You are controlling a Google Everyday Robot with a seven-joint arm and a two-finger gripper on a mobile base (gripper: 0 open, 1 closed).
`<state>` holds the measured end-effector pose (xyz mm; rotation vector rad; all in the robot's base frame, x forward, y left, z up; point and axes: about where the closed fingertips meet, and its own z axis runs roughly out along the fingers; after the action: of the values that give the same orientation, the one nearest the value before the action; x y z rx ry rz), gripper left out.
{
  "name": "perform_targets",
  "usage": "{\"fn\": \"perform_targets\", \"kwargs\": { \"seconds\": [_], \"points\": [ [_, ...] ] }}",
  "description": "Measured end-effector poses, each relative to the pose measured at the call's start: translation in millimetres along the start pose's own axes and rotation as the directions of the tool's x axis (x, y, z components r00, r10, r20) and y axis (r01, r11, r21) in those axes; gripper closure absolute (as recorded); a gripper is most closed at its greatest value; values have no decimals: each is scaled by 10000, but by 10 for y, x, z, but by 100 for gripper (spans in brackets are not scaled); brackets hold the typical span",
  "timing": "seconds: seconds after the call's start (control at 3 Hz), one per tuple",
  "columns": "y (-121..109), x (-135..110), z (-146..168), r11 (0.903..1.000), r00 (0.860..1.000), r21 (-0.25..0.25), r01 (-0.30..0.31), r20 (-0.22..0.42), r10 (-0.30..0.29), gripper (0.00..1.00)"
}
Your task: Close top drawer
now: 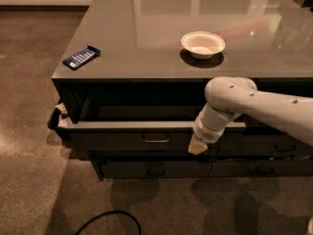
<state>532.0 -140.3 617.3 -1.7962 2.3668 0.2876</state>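
Observation:
The top drawer (122, 131) is wide, shallow and dark grey, pulled far out from under the glossy counter (146, 38). Its small loop handle (156, 138) sits at the middle of its front. My white arm reaches in from the right. The gripper (198, 147) points down in front of the drawer front, just right of the handle, with its tan tip at the drawer's lower edge.
A white bowl (202, 44) and a blue packet (81, 57) lie on the counter. Lower drawer fronts with similar handles (156, 169) sit below. A black cable (105, 222) curls on the brown floor in front.

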Motion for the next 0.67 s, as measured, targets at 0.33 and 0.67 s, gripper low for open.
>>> {"fn": "perform_targets", "kwargs": {
  "seconds": [0.33,0.67],
  "points": [
    [-179,-50,-16,9985,9998,525,-161,113,155,81],
    [-373,-151,-89,9920,9989,1224,-302,379,258,58]
  ]
}}
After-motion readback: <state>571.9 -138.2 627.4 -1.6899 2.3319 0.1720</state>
